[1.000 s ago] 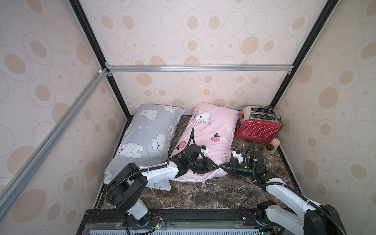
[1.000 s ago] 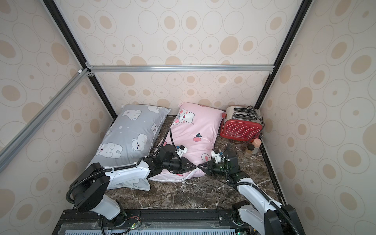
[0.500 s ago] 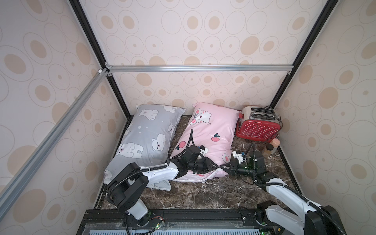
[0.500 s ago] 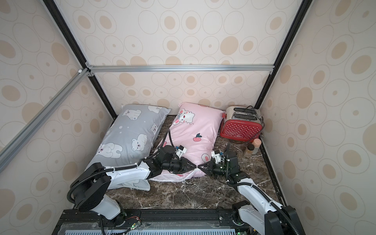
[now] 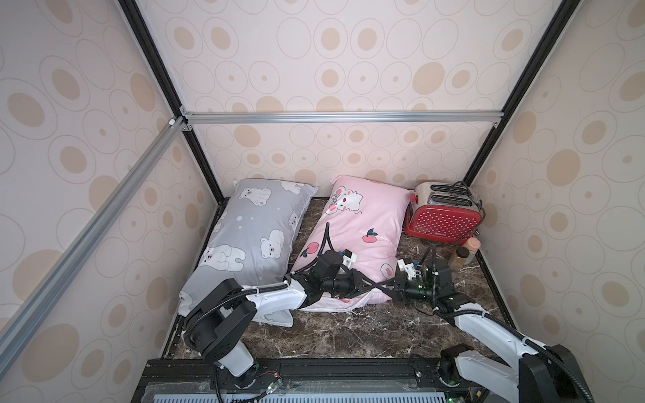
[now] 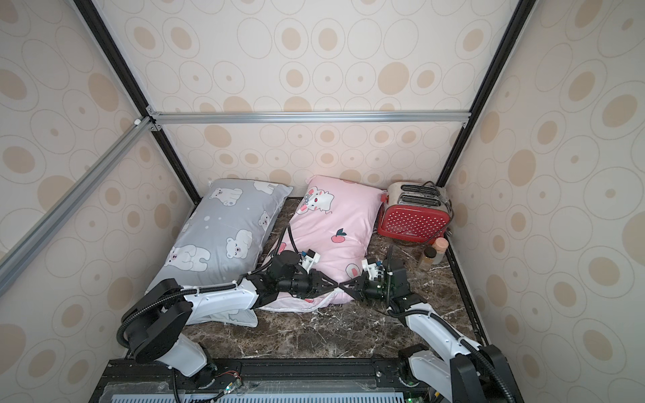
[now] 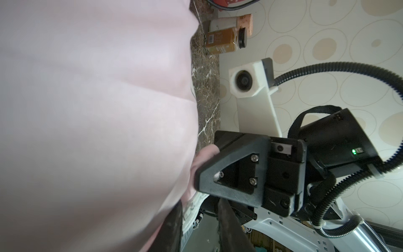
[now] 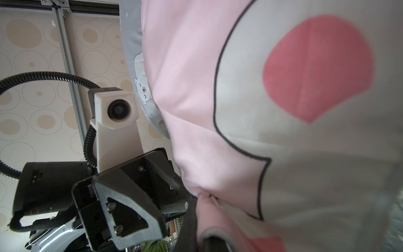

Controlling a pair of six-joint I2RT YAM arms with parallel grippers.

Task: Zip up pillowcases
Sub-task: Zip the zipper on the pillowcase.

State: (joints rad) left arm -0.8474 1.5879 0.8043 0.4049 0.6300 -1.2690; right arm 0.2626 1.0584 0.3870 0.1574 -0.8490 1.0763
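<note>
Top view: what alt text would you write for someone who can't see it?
A robot's left gripper and right gripper meet tip to tip at the near end of a pink peach-print fabric pillowcase on a dark marble tabletop, the right shut on its corner. A grey bear-print fabric pillowcase lies alongside; a red dotted metal toaster stands farther back.

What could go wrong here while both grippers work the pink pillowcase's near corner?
The left gripper and right gripper nearly touch tip to tip at the pink pillowcase; either move could make them collide.
The amber jar stands close beyond the right gripper; a swing outward might topple it.
</note>
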